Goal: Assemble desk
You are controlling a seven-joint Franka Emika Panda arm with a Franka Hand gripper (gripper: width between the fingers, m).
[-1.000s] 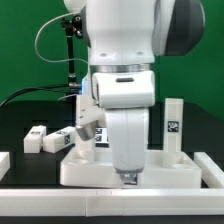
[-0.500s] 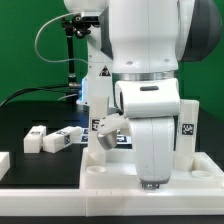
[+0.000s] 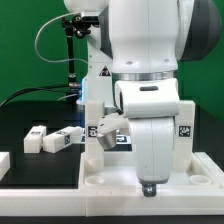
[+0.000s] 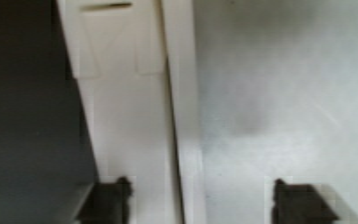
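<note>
The white desk panel (image 3: 108,172) lies flat on the black table at the front. One white leg (image 3: 187,130) stands upright at its far right corner, partly behind the arm. Another tagged leg (image 3: 107,134) stands upright at the panel's far left end. Two more legs (image 3: 33,139) (image 3: 63,139) lie loose on the table at the exterior view's left. My gripper (image 3: 149,187) hangs over the panel's front edge. In the wrist view the gripper (image 4: 204,200) is open. Its dark fingers (image 4: 108,200) straddle the panel's rim (image 4: 123,100), with nothing between them but the panel (image 4: 274,110) and part of the white border.
A white raised border (image 3: 6,163) runs along the front left of the black table. A black stand with cables (image 3: 73,50) rises at the back in front of the green backdrop. My arm's bulk hides the middle of the panel.
Over the last second my arm moved to the exterior view's right. The panel and its upright legs shifted right with it. In the last half second my gripper opened and the panel and its legs moved slightly left.
</note>
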